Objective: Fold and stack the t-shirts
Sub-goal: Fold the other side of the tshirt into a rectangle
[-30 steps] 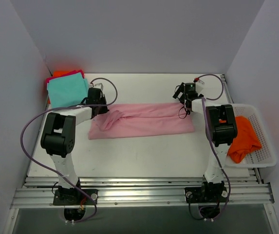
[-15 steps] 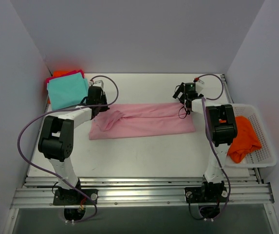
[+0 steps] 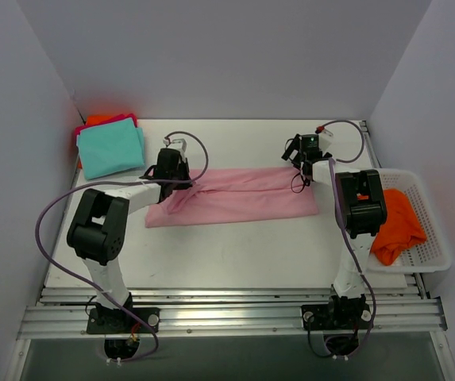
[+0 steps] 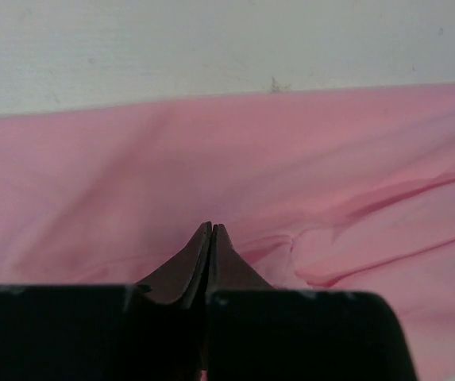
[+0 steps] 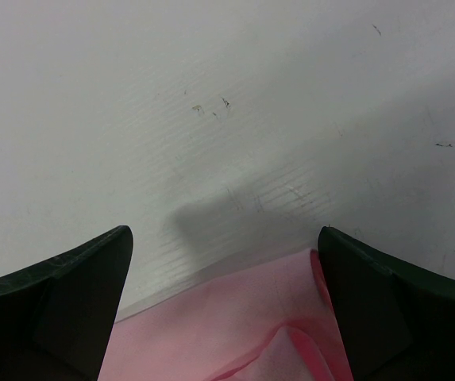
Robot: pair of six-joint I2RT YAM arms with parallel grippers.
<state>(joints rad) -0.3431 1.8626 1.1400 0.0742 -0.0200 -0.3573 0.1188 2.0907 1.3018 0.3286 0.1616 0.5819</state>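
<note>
A pale pink t-shirt point(image 3: 243, 194) lies across the middle of the table, folded into a long band with a bunched sleeve at its left end. My left gripper point(image 3: 179, 171) hovers low over that left end. In the left wrist view its jaws point(image 4: 211, 227) are shut tip to tip, with pink cloth point(image 4: 291, 159) beyond them and none seen between them. My right gripper point(image 3: 299, 155) stands open at the shirt's far right corner. In the right wrist view the pink corner point(image 5: 251, 317) lies between its spread fingers point(image 5: 223, 230). A folded teal t-shirt point(image 3: 110, 151) tops a stack at the back left.
Magenta point(image 3: 79, 132) and orange point(image 3: 98, 120) edges show under the teal shirt. A white mesh basket point(image 3: 433, 254) at the right edge holds a crumpled orange t-shirt point(image 3: 394, 226). Walls close in on three sides. Cables loop off both arms.
My left gripper has slid to the right, from beside the teal stack to over the pink shirt's left end. The right arm and the shirt have not visibly moved.
</note>
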